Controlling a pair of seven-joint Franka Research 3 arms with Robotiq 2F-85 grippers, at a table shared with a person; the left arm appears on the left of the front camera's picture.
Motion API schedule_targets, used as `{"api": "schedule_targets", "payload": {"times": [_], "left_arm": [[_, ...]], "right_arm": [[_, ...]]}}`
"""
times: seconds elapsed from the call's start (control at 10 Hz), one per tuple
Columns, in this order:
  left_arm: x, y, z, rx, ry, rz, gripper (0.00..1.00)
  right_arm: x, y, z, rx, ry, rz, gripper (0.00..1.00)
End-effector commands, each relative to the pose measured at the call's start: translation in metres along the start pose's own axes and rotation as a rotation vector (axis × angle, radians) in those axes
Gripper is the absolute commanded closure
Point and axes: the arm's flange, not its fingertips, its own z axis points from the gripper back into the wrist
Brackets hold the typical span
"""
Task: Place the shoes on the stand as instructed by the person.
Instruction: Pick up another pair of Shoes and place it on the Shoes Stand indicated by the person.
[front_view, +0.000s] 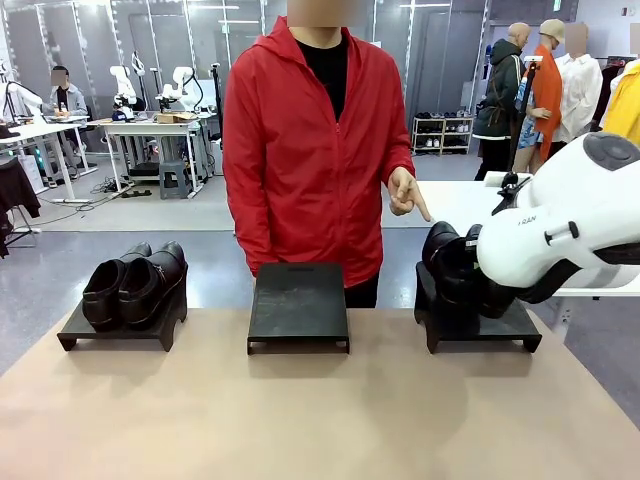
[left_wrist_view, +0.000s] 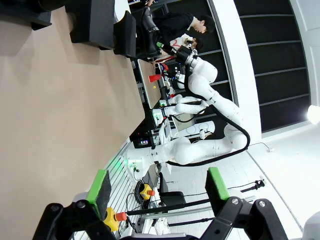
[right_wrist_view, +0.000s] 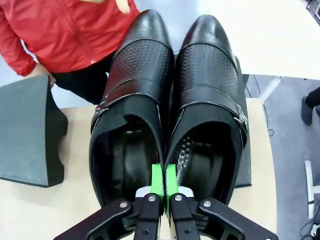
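Observation:
One pair of glossy black shoes (front_view: 135, 285) stands on the left black stand (front_view: 120, 328). The other pair (front_view: 455, 265) rests on the right stand (front_view: 480, 328), partly hidden by my right arm (front_view: 565, 225). In the right wrist view my right gripper (right_wrist_view: 164, 181) is shut on the touching inner walls of this pair (right_wrist_view: 165, 90), its green pads pressed together over them. The person (front_view: 305, 150) in the red jacket stands behind the middle stand (front_view: 298, 305), one hand (front_view: 407, 194) pointing a finger down to the right. My left gripper (left_wrist_view: 159, 187) is open and holds nothing, off the table's side.
The middle stand carries nothing. The tan tabletop (front_view: 300, 420) stretches bare in front of all three stands. A white table (front_view: 470, 200) stands behind the right stand. The left wrist view looks along the table edge towards other benches.

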Motion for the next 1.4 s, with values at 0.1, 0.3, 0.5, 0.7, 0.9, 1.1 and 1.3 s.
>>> {"api": "schedule_targets", "payload": {"times": [0.1, 0.3, 0.5, 0.7, 0.9, 1.1, 1.3], "left_arm": [[-0.004, -0.002, -0.001, 0.019, 0.006, -0.009, 0.03], [-0.004, -0.002, -0.001, 0.019, 0.006, -0.009, 0.03], [-0.004, -0.002, -0.001, 0.019, 0.006, -0.009, 0.03], [-0.004, -0.002, -0.001, 0.019, 0.006, -0.009, 0.03], [-0.004, -0.002, -0.001, 0.019, 0.006, -0.009, 0.03], [-0.004, -0.002, -0.001, 0.019, 0.006, -0.009, 0.03], [-0.004, -0.002, -0.001, 0.019, 0.006, -0.009, 0.03]], "right_arm": [[0.014, 0.003, -0.007, -0.001, -0.036, 0.064, 0.96], [0.019, 0.001, -0.014, 0.013, 0.005, 0.079, 0.96], [0.021, -0.003, -0.023, -0.004, 0.035, 0.084, 0.96], [0.022, -0.010, -0.034, -0.017, 0.060, 0.082, 0.96], [0.024, -0.017, -0.043, -0.040, 0.058, 0.061, 0.96], [0.026, -0.019, -0.048, -0.051, 0.037, 0.051, 0.96], [0.024, -0.018, -0.057, -0.058, 0.041, 0.065, 0.96]]}}
